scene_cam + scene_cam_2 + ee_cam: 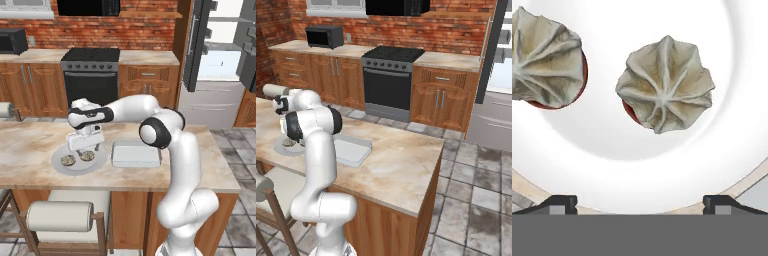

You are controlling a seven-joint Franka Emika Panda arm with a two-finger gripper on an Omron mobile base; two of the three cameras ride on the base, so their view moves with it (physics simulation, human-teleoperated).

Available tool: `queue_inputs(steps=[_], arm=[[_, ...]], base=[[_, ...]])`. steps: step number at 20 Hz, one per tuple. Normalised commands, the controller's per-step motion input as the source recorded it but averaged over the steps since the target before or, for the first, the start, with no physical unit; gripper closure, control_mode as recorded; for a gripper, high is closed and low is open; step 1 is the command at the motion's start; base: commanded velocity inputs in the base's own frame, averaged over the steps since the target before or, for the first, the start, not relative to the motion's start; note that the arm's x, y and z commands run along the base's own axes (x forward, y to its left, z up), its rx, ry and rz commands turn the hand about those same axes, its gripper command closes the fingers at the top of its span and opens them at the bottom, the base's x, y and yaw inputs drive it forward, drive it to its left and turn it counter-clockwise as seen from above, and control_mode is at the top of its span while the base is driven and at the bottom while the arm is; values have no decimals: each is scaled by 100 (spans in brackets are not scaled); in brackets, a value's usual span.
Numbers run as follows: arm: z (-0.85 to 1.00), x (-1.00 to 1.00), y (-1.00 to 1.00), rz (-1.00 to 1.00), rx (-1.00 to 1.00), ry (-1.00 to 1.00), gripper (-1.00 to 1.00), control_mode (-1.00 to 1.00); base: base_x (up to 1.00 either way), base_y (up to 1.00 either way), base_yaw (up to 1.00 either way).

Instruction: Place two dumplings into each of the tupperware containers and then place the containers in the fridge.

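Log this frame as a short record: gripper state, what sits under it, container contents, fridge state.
gripper: open, holding nothing, poised just above the plate
plate: round, white, on the island counter, carrying two dumplings
dumplings: one ahead of the fingertips, one beside it
tupperware container: beside the plate, looks empty
fridge: doors open

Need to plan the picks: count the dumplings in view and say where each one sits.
2. Both lie on the round white plate on the island counter: one dumpling towards its left, the other dumpling just under the open gripper. More may be hidden behind the arm.
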Motion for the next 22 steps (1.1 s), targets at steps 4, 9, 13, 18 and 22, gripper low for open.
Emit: queue_inputs(steps=[4,9,13,18,22], arm=[[-29,5,-5,-1,0,-3,-100,-100],[-32,0,-22,1,0,-18,-100,-100],[-33,-3,-26,3,5,-30,-100,-100],[-47,0,-12,2,12,-17,-100,-100],[-2,8,0,0,7,-1,-100,-100]], base=[[0,0,0],[0,0,0],[0,0,0],[0,0,0],[0,0,0]])
